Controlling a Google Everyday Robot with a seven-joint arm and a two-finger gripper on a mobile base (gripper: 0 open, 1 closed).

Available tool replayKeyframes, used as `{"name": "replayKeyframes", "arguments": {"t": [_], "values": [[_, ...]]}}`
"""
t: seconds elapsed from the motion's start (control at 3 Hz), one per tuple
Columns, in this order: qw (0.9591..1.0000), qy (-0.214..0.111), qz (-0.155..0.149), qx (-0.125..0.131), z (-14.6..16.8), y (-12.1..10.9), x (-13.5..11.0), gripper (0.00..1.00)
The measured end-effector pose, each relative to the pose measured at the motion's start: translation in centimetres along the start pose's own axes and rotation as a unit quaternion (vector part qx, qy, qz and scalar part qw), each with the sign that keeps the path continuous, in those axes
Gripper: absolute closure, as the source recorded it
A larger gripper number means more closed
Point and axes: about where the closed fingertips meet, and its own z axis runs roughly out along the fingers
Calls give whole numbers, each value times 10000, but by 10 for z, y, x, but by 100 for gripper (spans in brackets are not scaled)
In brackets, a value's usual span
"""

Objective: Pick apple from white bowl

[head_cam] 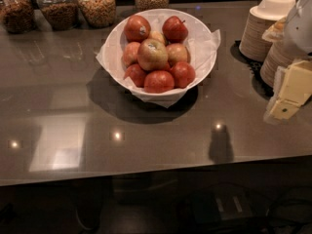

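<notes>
The white bowl (204, 65) stands at the middle back of the brown counter, lined with crumpled white paper that sticks out over its rim. It holds several apples. The largest apple (152, 54), pale yellow-green with a red blush and a small sticker on top, lies on the middle of the heap, with smaller red apples around it. My gripper (286, 95) hangs at the right edge of the view, above the counter, well to the right of the bowl and apart from it. It holds nothing that I can see.
Stacks of tan paper bowls (263, 26) stand at the back right, right behind the gripper. Several glass jars of grain or nuts (96, 4) line the back edge on the left. The counter's front edge (146, 177) runs across the lower part of the view.
</notes>
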Motion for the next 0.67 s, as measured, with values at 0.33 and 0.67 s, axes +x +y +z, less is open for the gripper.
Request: {"name": "replayKeyframes", "arguments": {"t": [0.33, 0.67], "values": [[10000, -1, 0, 0, 0, 0, 0, 0], [9994, -331, -75, 100, 5, -13, -16, 0]]}}
